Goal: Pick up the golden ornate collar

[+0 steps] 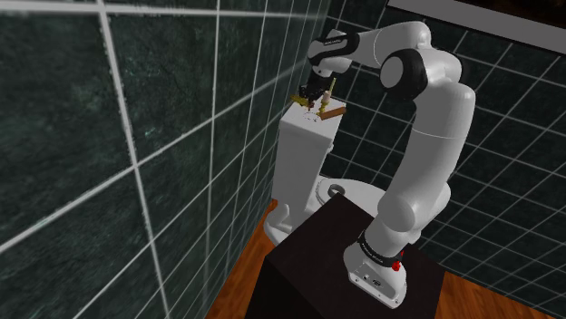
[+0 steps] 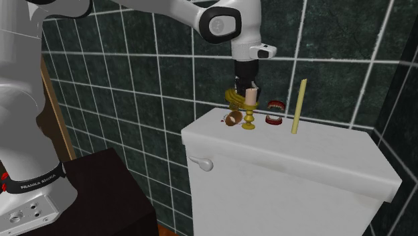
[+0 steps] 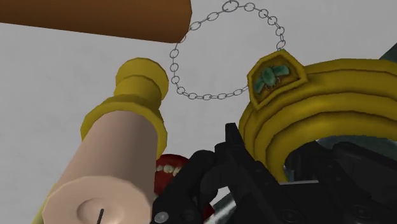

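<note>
The fingers (image 3: 219, 168) clasp the band of the golden collar (image 3: 318, 95), which sits between them at the back of the white toilet tank lid (image 2: 301, 154), close to the dark tiled wall (image 2: 134, 74). Whether the collar touches the lid cannot be told. A turquoise stone sits in its front plate, and a thin silver chain (image 3: 210, 95) loops from it. Just beside it stand a pale candle (image 3: 108, 172) in a golden holder (image 3: 140, 79), a brown cylinder (image 3: 95, 19) and red toy teeth (image 2: 274, 112).
</note>
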Tool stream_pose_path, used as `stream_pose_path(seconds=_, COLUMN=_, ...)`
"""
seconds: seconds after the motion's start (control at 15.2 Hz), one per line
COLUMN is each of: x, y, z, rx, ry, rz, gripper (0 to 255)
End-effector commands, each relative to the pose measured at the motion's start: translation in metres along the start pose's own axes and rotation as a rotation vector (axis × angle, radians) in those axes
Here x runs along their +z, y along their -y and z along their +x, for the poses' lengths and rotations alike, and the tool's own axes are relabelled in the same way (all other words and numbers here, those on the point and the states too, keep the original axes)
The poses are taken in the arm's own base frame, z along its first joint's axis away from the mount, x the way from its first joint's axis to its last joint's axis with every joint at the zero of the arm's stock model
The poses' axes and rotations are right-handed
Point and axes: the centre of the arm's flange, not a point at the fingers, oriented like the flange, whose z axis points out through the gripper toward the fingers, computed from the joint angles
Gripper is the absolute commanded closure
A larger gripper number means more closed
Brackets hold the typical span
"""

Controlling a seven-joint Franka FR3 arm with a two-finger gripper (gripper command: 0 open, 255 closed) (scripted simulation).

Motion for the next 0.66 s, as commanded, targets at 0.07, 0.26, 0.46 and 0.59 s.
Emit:
stream_pose_path(seconds=0.07, x=-0.018, y=0.002, z=0.004, rx=-0.001, ry=-0.003, rz=0.001, gripper=255)
stream_pose_path(seconds=0.26, x=-0.034, y=0.003, z=0.006, rx=-0.001, ry=-0.003, rz=0.001, gripper=255)
stream_pose_path(seconds=0.46, x=-0.05, y=0.005, z=0.009, rx=-0.001, ry=-0.003, rz=0.001, gripper=255)
stream_pose_path(seconds=0.59, x=-0.05, y=0.005, z=0.009, rx=-0.001, ry=-0.003, rz=0.001, gripper=255)
